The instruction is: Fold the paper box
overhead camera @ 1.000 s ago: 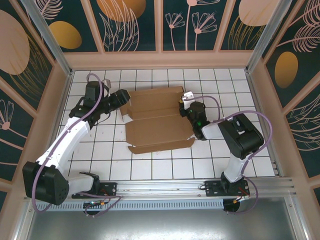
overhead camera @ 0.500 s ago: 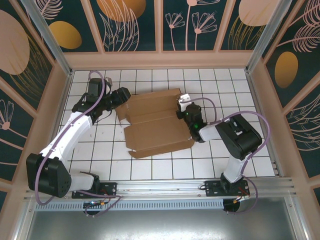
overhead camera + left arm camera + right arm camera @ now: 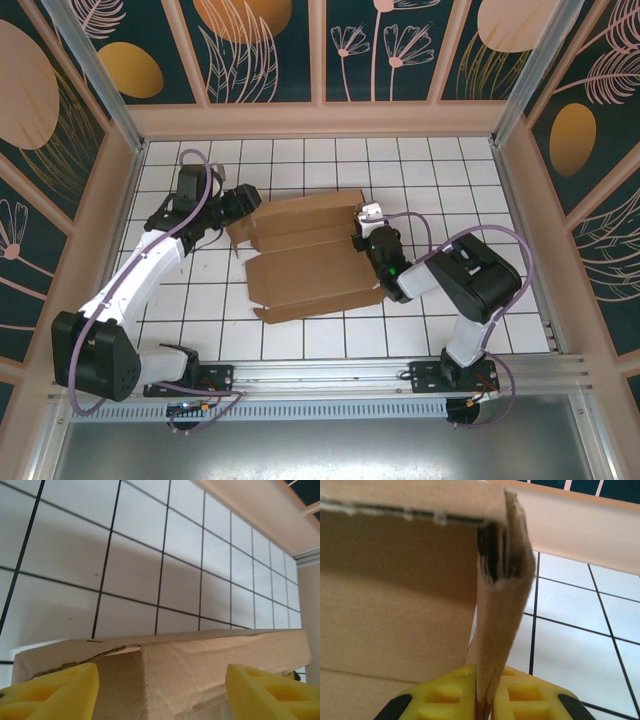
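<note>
Cardboard side flap pinched at the right edge of the paper box (image 3: 310,255), mid-counter (image 3: 300,345).
Closed on that flap's doubled edge is the right claw (image 3: 485,695); the left claw (image 3: 160,690) stands open astride the box's left flap. Judged best: swing the right flap along its crease while the left steadies the sheet, lest it skid. The right arm's purple cable (image 3: 482,228) arches near the box.

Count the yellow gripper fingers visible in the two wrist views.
4: left fingers apart, flanking the paper box; right fingers pinching its flap. All partly cropped below.
</note>
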You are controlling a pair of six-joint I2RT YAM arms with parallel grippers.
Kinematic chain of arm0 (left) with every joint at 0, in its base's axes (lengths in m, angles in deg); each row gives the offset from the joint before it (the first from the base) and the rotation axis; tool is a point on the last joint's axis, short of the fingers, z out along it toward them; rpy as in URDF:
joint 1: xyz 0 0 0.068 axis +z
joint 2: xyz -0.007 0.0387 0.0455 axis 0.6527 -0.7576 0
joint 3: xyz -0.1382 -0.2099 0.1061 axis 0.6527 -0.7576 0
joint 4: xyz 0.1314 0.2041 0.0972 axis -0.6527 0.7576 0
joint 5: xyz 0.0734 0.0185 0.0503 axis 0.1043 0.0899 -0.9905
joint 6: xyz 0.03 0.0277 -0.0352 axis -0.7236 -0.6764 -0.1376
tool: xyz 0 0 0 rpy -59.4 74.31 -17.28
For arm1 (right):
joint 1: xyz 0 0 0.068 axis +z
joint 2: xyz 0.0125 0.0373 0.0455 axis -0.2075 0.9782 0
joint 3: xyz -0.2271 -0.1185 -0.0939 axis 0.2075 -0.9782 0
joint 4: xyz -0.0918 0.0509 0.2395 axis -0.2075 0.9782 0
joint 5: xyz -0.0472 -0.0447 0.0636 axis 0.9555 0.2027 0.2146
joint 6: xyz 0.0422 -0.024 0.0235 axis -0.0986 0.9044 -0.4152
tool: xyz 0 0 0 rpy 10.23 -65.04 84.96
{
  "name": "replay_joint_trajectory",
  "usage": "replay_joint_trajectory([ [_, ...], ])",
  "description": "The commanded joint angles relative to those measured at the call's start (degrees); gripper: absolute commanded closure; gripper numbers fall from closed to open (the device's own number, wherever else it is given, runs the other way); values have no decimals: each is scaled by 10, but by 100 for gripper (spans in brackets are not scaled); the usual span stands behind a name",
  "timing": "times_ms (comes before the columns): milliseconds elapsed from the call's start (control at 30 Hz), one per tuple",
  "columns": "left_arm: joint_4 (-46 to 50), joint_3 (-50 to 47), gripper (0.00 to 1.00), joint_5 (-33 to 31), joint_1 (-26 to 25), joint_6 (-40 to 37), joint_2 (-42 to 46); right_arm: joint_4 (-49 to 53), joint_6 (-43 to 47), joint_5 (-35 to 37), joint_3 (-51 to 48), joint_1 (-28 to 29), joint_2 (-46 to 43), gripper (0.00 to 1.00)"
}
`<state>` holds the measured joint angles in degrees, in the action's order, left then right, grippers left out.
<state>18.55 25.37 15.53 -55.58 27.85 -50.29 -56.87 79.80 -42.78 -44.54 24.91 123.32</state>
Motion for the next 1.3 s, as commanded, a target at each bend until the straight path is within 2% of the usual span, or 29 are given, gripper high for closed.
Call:
replay_joint_trajectory([
  [0,-19,-17,33,8,2,-7,15,16,-18,33,-17,6,36,86],
  [400,56,57,32,10,2,-36,24,25,-19,31,-12,11,34,88],
  [533,70,61,30,50,2,-1,25,31,-18,33,-12,11,32,88],
  [667,92,45,28,17,2,17,27,32,-19,34,-12,11,33,88],
  [1033,3,-35,28,77,2,58,-3,40,-18,30,-5,11,35,88],
  [1267,-84,-74,33,109,2,87,-8,45,-21,22,-3,11,33,89],
])
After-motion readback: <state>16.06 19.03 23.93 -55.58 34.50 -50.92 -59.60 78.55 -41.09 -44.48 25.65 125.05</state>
